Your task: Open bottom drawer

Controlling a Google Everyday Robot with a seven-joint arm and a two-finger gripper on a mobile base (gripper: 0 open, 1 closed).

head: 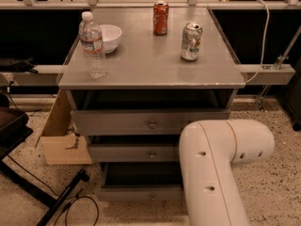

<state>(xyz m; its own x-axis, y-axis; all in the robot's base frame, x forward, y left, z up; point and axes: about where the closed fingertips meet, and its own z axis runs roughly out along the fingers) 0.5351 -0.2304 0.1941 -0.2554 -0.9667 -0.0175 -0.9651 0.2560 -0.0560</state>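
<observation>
The bottom drawer (134, 194) is the lowest of three grey fronts in the cabinet, with a small round knob (152, 197) at its centre. A dark gap shows above its front. The middle drawer (136, 153) and top drawer (141, 122) sit above it, each with the same knob. A thick white arm link (214, 168) fills the lower right and covers the right end of the lower drawers. My gripper is out of view, somewhere past this link.
On the cabinet top (150, 60) stand a water bottle (92, 45), a white bowl (109, 36), a red can (161, 18) and a silver can (191, 42). A cardboard box (63, 138) and a black stand with cable (42, 192) lie at the left.
</observation>
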